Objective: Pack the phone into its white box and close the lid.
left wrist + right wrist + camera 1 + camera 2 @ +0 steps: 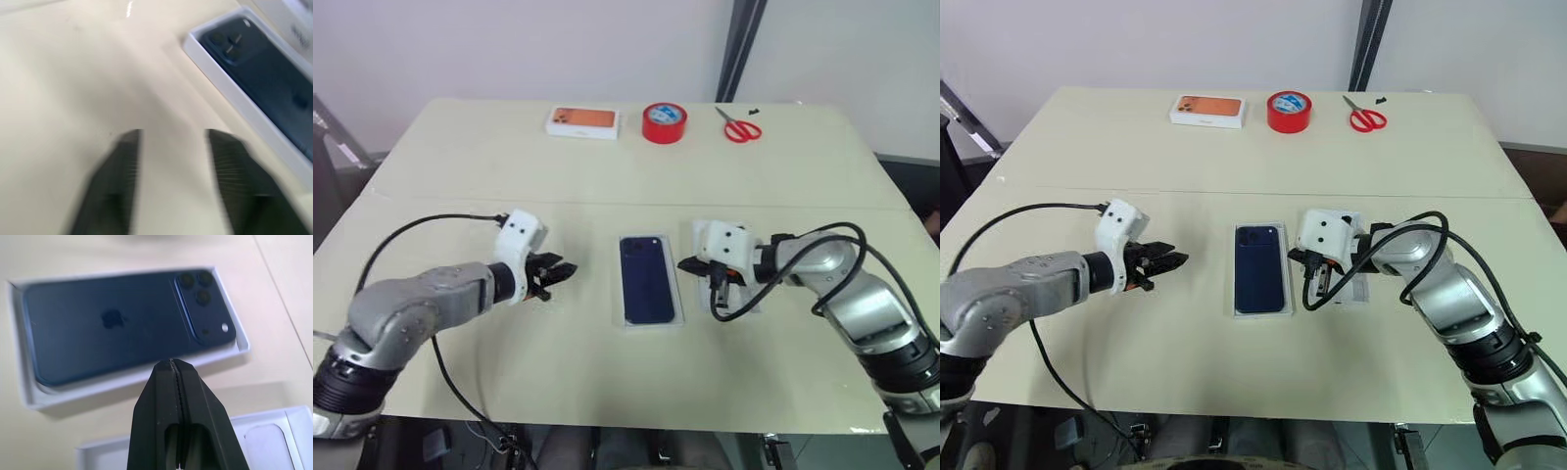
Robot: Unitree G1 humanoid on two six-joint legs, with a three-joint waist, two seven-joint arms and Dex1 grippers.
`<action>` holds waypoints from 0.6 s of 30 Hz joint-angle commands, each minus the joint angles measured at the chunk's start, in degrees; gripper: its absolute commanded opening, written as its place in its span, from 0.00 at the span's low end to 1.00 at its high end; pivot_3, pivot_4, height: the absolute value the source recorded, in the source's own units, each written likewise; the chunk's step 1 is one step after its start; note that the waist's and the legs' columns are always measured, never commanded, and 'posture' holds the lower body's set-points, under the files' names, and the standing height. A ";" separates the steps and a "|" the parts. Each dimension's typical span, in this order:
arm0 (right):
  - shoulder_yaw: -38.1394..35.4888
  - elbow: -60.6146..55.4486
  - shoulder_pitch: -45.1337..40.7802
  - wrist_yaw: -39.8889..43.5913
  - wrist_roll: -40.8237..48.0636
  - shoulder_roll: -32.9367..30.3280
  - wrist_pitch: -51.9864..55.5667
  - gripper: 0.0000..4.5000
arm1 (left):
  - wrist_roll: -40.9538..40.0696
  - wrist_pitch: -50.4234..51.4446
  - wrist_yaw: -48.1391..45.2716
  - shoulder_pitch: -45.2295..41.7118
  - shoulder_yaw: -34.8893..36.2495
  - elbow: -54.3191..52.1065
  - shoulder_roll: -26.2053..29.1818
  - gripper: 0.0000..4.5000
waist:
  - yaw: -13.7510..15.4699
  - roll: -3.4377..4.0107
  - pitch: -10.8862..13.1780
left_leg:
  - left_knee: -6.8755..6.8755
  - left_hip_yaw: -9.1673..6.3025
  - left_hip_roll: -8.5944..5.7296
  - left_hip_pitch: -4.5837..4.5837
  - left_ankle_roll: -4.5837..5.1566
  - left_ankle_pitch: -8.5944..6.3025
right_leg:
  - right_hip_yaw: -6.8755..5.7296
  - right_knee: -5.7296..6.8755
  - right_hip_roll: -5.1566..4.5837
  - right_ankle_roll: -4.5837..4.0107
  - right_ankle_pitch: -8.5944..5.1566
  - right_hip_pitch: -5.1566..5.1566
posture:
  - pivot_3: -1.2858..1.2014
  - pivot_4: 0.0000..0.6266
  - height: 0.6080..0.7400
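The dark navy phone [648, 279] lies camera side up inside the shallow white box [122, 387] at the table's middle. My left gripper [558, 271] hovers to the left of the box, apart from it, open and empty; its fingers [124, 161] stand well apart. My right gripper [171, 361] is shut on nothing, and its tip hangs just over the box's right rim. Under that arm lies a second white rimmed cardboard piece [1359, 290] with a rounded shape inside. I cannot tell whether it is the lid.
At the table's far side stand a small orange-topped box [582, 121], a red tape roll [664, 122] and red scissors [739, 127]. A black cable [421, 227] loops from the left arm, and another curls over the white piece.
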 commanded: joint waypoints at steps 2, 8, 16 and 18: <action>3.29 0.08 -1.78 -2.40 -6.28 -0.73 -1.98 0.00 | 9.92 0.02 -5.91 -4.69 -6.50 1.55 -2.55 0.11 | -0.01 -0.01 0.01 | 0.01 0.00 0.00 0.00 0.07 -0.04 | 0.01 0.00 -0.01 0.00 0.00 0.00 | 0.52 0.24 1.00; 8.34 1.28 -2.42 -3.59 -13.25 0.09 -2.94 0.00 | 18.70 2.08 -10.23 -8.65 -13.42 4.68 -8.40 0.11 | -0.49 -0.02 0.01 | 0.01 0.01 0.00 -0.02 0.09 -0.05 | 0.02 0.03 0.02 0.02 0.01 -0.05 | 0.52 0.24 1.00; 10.03 -0.88 -1.63 -0.72 -15.52 -0.06 -4.69 0.00 | 25.49 3.73 -13.02 -12.34 -17.03 8.61 -18.87 0.11 | 0.51 -0.01 0.01 | 0.18 -0.04 -0.01 -0.01 0.14 -0.07 | -0.04 0.08 0.01 0.04 0.02 0.06 | 0.52 0.24 1.00; 10.12 -1.25 -1.24 0.08 -16.09 -0.65 -5.34 0.00 | 26.76 3.97 -14.13 -13.12 -17.73 9.01 -20.49 0.11 | 0.97 -0.01 0.01 | 0.20 -0.04 -0.03 0.01 0.14 -0.07 | -0.05 0.10 0.00 0.05 0.02 0.07 | 0.52 0.24 1.00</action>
